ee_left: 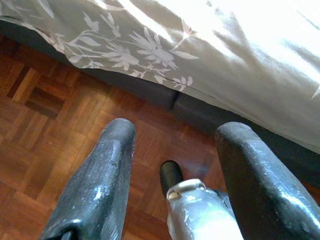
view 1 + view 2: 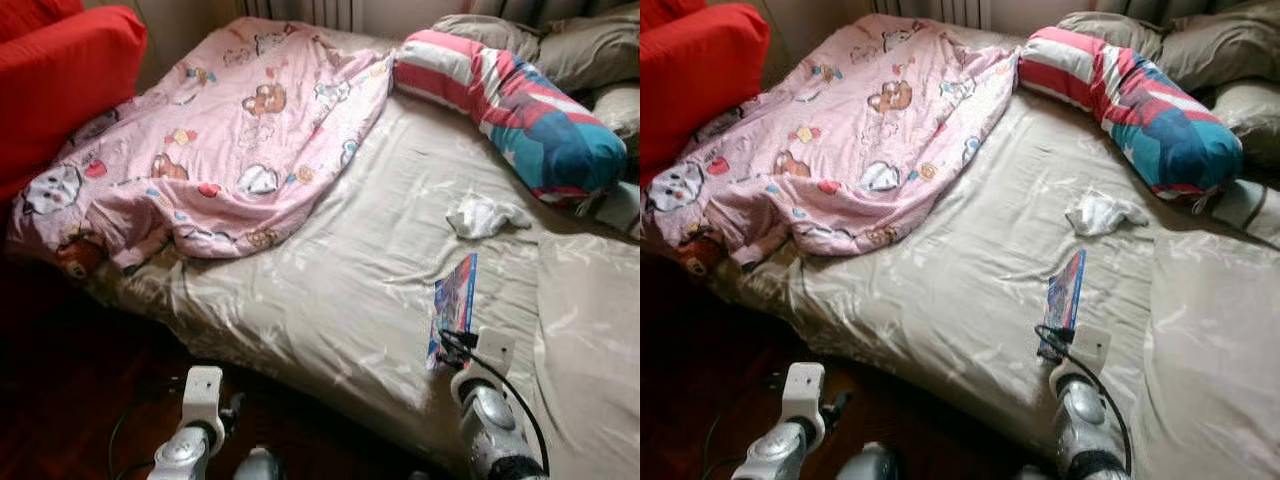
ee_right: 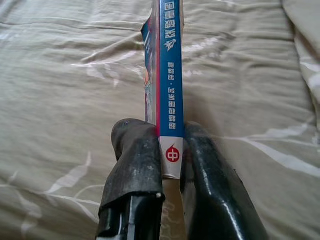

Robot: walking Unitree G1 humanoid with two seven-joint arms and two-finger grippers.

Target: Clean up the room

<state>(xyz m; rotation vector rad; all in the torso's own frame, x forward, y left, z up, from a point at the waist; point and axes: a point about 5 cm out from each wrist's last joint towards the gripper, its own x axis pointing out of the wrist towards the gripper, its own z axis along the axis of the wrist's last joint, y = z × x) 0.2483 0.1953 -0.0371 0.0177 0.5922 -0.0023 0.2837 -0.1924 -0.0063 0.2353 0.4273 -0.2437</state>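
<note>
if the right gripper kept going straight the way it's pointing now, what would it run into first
Probably the crumpled white cloth. The right gripper is shut on the book and points up the beige bed sheet roughly toward it, with the striped pillow beyond. Depth is uncertain.

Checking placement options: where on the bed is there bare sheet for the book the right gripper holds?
Bare sheet lies between the pink blanket, the white cloth and the book in the right gripper. Crowded along the head: striped bolster, pillows.
</note>
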